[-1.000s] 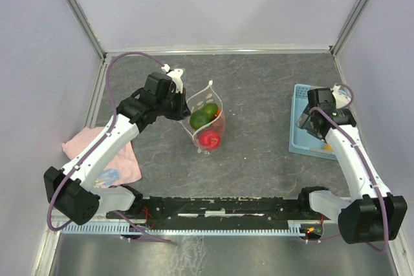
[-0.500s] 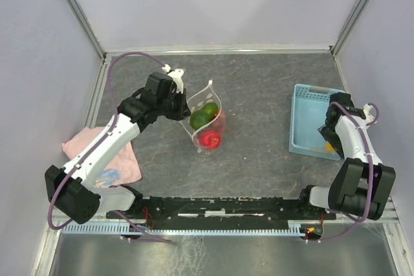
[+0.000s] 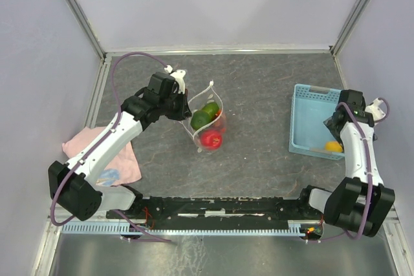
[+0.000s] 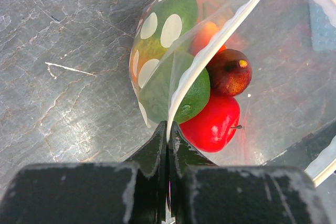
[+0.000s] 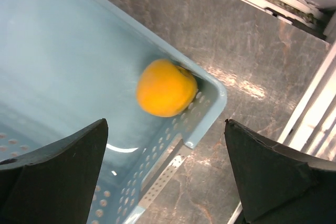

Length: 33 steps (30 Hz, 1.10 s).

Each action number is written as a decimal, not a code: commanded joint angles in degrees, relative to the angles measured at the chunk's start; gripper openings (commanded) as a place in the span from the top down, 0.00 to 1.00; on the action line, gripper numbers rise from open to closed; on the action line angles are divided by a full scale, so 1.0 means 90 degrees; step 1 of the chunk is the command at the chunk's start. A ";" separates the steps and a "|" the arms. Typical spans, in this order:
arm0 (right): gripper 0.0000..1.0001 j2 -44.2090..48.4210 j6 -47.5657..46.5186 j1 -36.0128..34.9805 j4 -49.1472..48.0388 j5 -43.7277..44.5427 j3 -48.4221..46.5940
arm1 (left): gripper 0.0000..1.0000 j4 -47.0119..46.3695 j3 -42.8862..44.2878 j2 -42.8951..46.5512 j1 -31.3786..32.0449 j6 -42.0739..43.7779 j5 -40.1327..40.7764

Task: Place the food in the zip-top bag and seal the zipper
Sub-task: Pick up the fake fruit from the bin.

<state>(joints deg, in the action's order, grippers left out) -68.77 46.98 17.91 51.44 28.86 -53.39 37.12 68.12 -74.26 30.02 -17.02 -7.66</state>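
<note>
The clear zip-top bag (image 3: pixel 208 121) stands open at mid-table, with white spots on its side (image 4: pixel 157 30). It holds green fruits (image 4: pixel 189 95), a bright red fruit (image 4: pixel 212 124) and a dark maroon one (image 4: pixel 229 72). My left gripper (image 3: pixel 184 109) is shut on the bag's whitish zipper strip (image 4: pixel 210 51) and holds that mouth edge up. An orange-yellow fruit (image 5: pixel 165 87) lies in the near right corner of the light-blue basket (image 3: pixel 308 127); it also shows in the top view (image 3: pixel 333 147). My right gripper (image 5: pixel 168 156) is open above that corner, jaws wide apart, holding nothing.
A pink cloth (image 3: pixel 103 156) lies at the left under my left arm. The metal frame rail (image 5: pixel 310 108) runs close to the basket's right side. Walls close in the table on three sides.
My right arm has swung from over the basket's left part to its right side, and the orange-yellow fruit now shows. My left gripper and the bag have barely moved.
</note>
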 commanded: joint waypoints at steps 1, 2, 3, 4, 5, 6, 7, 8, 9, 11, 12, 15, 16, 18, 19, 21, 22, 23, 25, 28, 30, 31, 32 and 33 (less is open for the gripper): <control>0.00 0.0088 -0.0290 0.0015 -0.0232 -0.0523 -0.0327 | 0.97 -0.0231 0.0019 -0.0001 0.0011 -0.0062 -0.0037; 0.00 -0.0017 -0.0268 0.0013 -0.0267 -0.0636 -0.0322 | 0.97 -0.0235 0.0011 -0.0009 0.0010 -0.0058 -0.0032; 0.00 -0.0130 -0.0247 0.0018 -0.0307 -0.0710 -0.0314 | 0.97 -0.0238 0.0010 -0.0011 0.0007 -0.0062 -0.0032; 0.00 -0.0251 -0.0227 0.0017 -0.0364 -0.0767 -0.0304 | 0.97 -0.0238 0.0010 -0.0011 0.0012 -0.0062 -0.0027; 0.00 -0.0358 -0.0227 0.0021 -0.0454 -0.0850 -0.0274 | 0.97 -0.0238 0.0010 -0.0011 0.0010 -0.0062 -0.0018; 0.00 -0.0476 -0.0232 0.0017 -0.0591 -0.0937 -0.0228 | 0.97 -0.0236 0.0010 -0.0011 0.0006 -0.0062 -0.0013; 0.00 -0.0647 -0.0244 0.0026 -0.0706 -0.1015 -0.0197 | 0.97 -0.0238 0.0007 -0.0011 0.0009 -0.0058 -0.0025; 0.00 -0.0769 -0.0232 0.0027 -0.0766 -0.1090 -0.0186 | 0.97 -0.0236 0.0002 -0.0011 0.0006 -0.0062 -0.0030; 0.00 -0.0884 -0.0258 0.0045 -0.0839 -0.1189 -0.0174 | 0.97 -0.0234 0.0004 -0.0011 0.0004 -0.0062 -0.0037; 0.00 -0.1058 -0.0254 0.0064 -0.0994 -0.1271 -0.0101 | 0.97 -0.0236 0.0000 -0.0020 0.0013 -0.0061 -0.0037; 0.01 -0.1134 -0.0231 0.0079 -0.1062 -0.1263 -0.0058 | 0.97 -0.0233 -0.0003 -0.0020 0.0005 -0.0062 -0.0036; 0.00 -0.1318 -0.0131 0.0137 -0.1012 -0.1074 -0.0001 | 0.97 -0.0232 -0.0001 -0.0020 0.0005 -0.0062 -0.0034; 0.00 -0.1381 -0.0093 0.0153 -0.0992 -0.1010 0.0016 | 0.97 -0.0235 0.0000 -0.0025 0.0002 -0.0062 -0.0032; 0.01 -0.1525 -0.0056 0.0198 -0.0975 -0.0976 0.0049 | 0.97 -0.0233 0.0000 -0.0036 0.0012 -0.0062 -0.0042; 0.01 -0.1596 -0.0025 0.0219 -0.0971 -0.0993 0.0054 | 0.97 -0.0238 0.0000 -0.0040 0.0010 -0.0062 -0.0042; 0.01 -0.1742 0.0008 0.0250 -0.1033 -0.1039 0.0125 | 0.97 -0.0238 0.0007 -0.0049 0.0008 -0.0062 -0.0039; 0.01 -0.1802 0.0020 0.0260 -0.1095 -0.1084 0.0159 | 0.97 -0.0238 0.0001 -0.0050 0.0008 -0.0062 -0.0033; 0.01 -0.1847 0.0022 0.0259 -0.1168 -0.1137 0.0207 | 0.97 -0.0238 0.0000 -0.0052 0.0005 -0.0062 -0.0023; 0.01 -0.2005 -0.0002 0.0256 -0.1319 -0.1292 0.0282 | 0.97 -0.0238 0.0000 -0.0068 0.0013 -0.0058 -0.0025; 0.01 -0.2152 -0.0135 0.0261 -0.1499 -0.1495 0.0290 | 0.97 -0.0238 0.0000 -0.0079 0.0004 -0.0062 -0.0037; 0.00 -0.2186 -0.0240 0.0256 -0.1614 -0.1516 0.0288 | 0.97 -0.0238 0.0000 -0.0065 0.0009 -0.0062 -0.0023; 0.00 -0.2199 -0.0314 0.0257 -0.1684 -0.1512 0.0279 | 0.97 -0.0235 0.0000 -0.0055 0.0010 -0.0062 -0.0025; 0.00 -0.2209 -0.0393 0.0262 -0.1751 -0.1501 0.0259 | 0.97 -0.0238 0.0000 -0.0050 0.0006 -0.0055 -0.0019; 0.00 -0.2228 -0.0485 0.0258 -0.1826 -0.1519 0.0246 | 0.97 -0.0237 0.0000 -0.0041 0.0009 -0.0059 -0.0019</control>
<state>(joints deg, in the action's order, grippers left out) -88.84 45.15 19.99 39.20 15.77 -50.63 37.12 68.05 -74.87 30.02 -17.02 -7.66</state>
